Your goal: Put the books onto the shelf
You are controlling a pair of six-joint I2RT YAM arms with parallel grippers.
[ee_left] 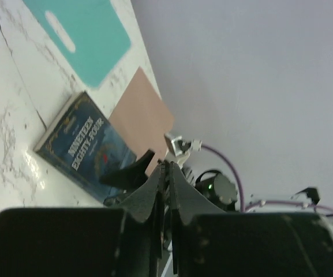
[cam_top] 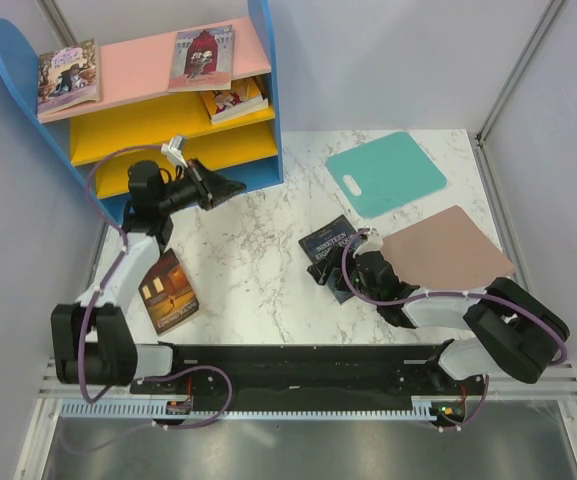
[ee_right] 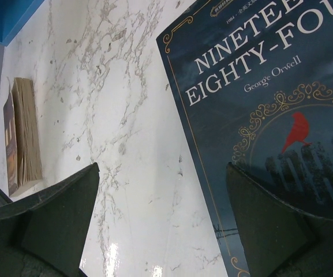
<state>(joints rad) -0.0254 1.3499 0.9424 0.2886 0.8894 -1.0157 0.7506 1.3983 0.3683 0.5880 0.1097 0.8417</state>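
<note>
The shelf (cam_top: pixel 133 65) stands at the back left with two books on its pink top, one purplish (cam_top: pixel 68 75) and one dark red (cam_top: pixel 202 55). A third book (cam_top: pixel 233 100) lies on the yellow board below. A brown-orange book (cam_top: pixel 168 292) lies on the table by my left arm. My left gripper (cam_top: pixel 236 184) (ee_left: pixel 167 166) hovers in front of the shelf's right side, fingers together and empty. The navy book (cam_top: pixel 328 245) (ee_right: pixel 270 104) (ee_left: pixel 88 147) lies mid-table. My right gripper (cam_top: pixel 340 280) (ee_right: pixel 161 167) is open over the book's left long edge, one finger above the cover, the other above bare table.
A teal mat (cam_top: pixel 386 172) with a handle hole lies at the back right, and a pinkish-brown mat (cam_top: pixel 446 250) sits beside the navy book. Grey walls close in the table on both sides. The brown-orange book (ee_right: pixel 22 135) shows edge-on in the right wrist view.
</note>
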